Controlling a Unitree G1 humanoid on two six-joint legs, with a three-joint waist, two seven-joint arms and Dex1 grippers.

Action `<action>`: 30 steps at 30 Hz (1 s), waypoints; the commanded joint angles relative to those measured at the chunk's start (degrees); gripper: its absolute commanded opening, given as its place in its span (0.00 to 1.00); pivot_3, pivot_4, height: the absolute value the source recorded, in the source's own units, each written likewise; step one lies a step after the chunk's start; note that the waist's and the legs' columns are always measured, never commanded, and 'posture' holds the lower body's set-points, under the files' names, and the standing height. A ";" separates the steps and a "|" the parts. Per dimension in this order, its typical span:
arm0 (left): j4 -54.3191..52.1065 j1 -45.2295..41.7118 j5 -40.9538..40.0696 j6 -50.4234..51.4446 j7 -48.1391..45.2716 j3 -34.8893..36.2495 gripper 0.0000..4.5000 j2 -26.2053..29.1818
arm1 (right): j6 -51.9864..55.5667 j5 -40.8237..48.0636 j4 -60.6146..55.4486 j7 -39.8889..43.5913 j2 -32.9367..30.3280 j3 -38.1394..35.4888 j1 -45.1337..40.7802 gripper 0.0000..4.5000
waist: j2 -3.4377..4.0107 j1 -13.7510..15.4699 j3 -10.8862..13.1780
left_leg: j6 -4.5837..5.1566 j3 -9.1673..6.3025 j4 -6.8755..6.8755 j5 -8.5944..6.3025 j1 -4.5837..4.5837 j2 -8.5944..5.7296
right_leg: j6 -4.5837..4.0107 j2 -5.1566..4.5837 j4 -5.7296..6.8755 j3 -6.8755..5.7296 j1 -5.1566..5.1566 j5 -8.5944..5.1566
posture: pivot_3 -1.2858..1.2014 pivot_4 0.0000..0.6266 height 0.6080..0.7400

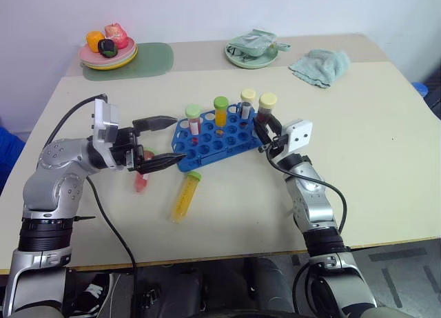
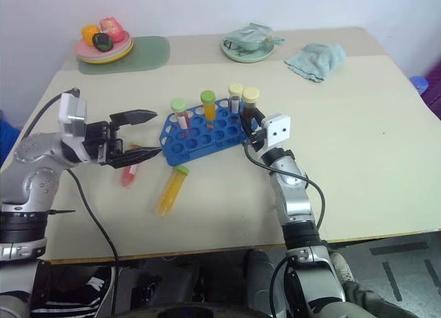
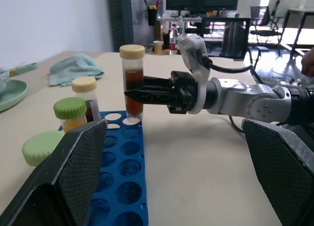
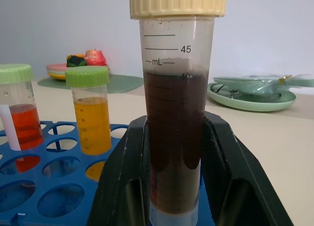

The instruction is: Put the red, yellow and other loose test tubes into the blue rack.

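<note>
The blue rack (image 1: pixel 219 137) stands mid-table with a green-capped red tube (image 1: pixel 193 118), a green-capped orange tube (image 1: pixel 220 110) and a cream-capped tube (image 1: pixel 247 101) upright in it. My right gripper (image 1: pixel 264 130) is shut on a cream-capped dark brown tube (image 4: pixel 175 118) held upright at the rack's right end, its lower end at a corner hole. My left gripper (image 1: pixel 160 143) is open just left of the rack, above a red tube (image 1: pixel 140 181) lying on the table. A yellow tube (image 1: pixel 184 196) with a green cap lies in front of the rack.
At the back left a plate of fruit (image 1: pixel 107 54) rests on a green mat (image 1: pixel 148 59). A green dish (image 1: pixel 251 54) and a teal cloth (image 1: pixel 320 66) lie at the back right. The table's front edge runs close to the yellow tube.
</note>
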 commanded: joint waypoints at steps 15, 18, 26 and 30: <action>-2.07 2.10 -1.04 -0.35 -0.58 3.03 1.00 0.94 | -2.62 -1.80 4.85 -0.26 0.36 0.28 -4.57 0.18 | 0.00 -0.07 0.00 | -0.01 0.00 0.01 0.00 0.02 0.00 | 0.00 0.00 0.00 0.00 0.02 0.00 | 0.52 0.24 1.00; -2.23 2.18 -1.12 -0.27 -0.51 3.13 1.00 0.92 | -2.82 -1.87 4.79 -0.02 0.00 0.25 -4.10 0.18 | 0.00 -0.07 0.00 | -0.01 0.00 0.01 0.00 0.02 0.00 | 0.00 0.00 0.00 0.00 0.02 0.00 | 0.52 0.24 1.00; -2.23 2.20 -1.20 -0.09 -0.59 3.08 1.00 1.04 | -1.66 -1.30 1.76 0.27 -0.82 -0.08 -0.63 0.18 | -0.01 -0.01 -0.01 | -0.01 -0.01 0.01 0.01 0.05 0.00 | 0.00 0.00 0.01 0.00 0.06 0.00 | 0.52 0.24 1.00; -2.00 1.88 -1.14 -0.11 -0.75 2.87 1.00 0.99 | -1.13 -1.37 0.46 0.03 -0.73 0.14 0.27 0.18 | -0.01 0.13 -0.01 | -0.01 -0.01 0.01 0.00 0.04 -0.01 | 0.00 -0.01 0.01 0.00 0.06 0.00 | 0.52 0.24 1.00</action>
